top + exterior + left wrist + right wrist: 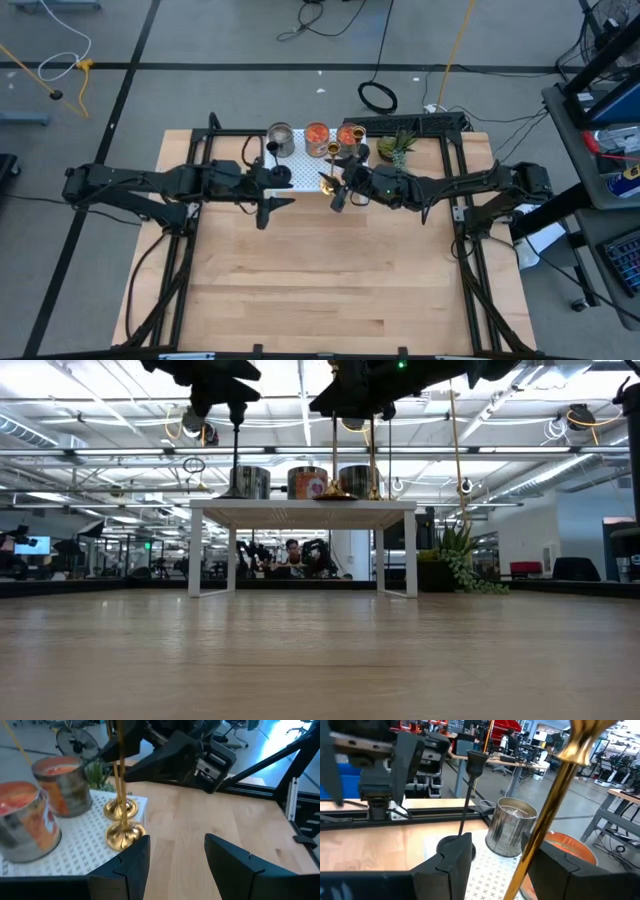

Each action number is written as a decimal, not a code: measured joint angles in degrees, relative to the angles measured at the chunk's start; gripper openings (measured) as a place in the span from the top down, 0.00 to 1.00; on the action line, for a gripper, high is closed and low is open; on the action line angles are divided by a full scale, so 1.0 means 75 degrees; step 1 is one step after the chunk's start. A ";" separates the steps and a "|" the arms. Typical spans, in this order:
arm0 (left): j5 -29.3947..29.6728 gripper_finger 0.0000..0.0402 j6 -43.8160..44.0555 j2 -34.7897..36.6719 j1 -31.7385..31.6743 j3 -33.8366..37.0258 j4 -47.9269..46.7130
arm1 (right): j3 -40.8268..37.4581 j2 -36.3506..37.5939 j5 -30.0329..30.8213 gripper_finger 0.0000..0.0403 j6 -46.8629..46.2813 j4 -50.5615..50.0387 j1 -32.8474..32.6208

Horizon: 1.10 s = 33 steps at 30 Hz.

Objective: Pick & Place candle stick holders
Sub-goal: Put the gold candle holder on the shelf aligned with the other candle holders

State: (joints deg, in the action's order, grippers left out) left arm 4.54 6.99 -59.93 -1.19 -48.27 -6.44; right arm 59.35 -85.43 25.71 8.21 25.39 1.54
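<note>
Right wrist view shows a gold candle stick holder (547,815) rising upright between the right end effector (495,865) fingers, parted around its stem above the white stand (300,178). Whether they grip it I cannot tell. The left end effector (172,860) is partly open and empty just beside the stand, so the right arm is nearer.

I am looking into a large robotics lab or open workshop hall. Behind my wooden table (320,660) I see exposed ceiling pipes and strip lights (120,420), rows of workbenches with monitors (30,546), other robot arms (318,556) on distant benches, and cables (330,15) trailing over a grey taped floor (180,40).
</note>
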 joint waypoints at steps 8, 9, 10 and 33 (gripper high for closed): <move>0.0011 0.51 -0.0750 -0.1035 0.0000 0.0000 0.1443 | 0.0000 0.0000 0.0000 0.69 0.0000 0.0001 0.0052; 0.0012 0.51 -0.0753 -0.1143 0.0000 0.0000 0.1617 | 0.0000 0.0000 -0.0001 0.71 0.0000 -0.0002 0.0052; 0.0013 0.51 -0.0754 -0.1262 0.0000 0.0000 0.1839 | 0.0000 0.0000 -0.0001 0.74 0.0000 -0.0001 0.0052; 0.0595 0.51 -0.1788 -0.2630 -0.0036 0.0007 0.3418 | 0.0003 0.0000 -0.0542 0.99 -0.0414 -0.0002 0.0037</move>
State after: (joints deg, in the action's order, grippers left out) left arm 8.99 -6.41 -79.66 -1.46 -48.22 19.19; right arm 59.37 -85.43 21.65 5.10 25.38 1.83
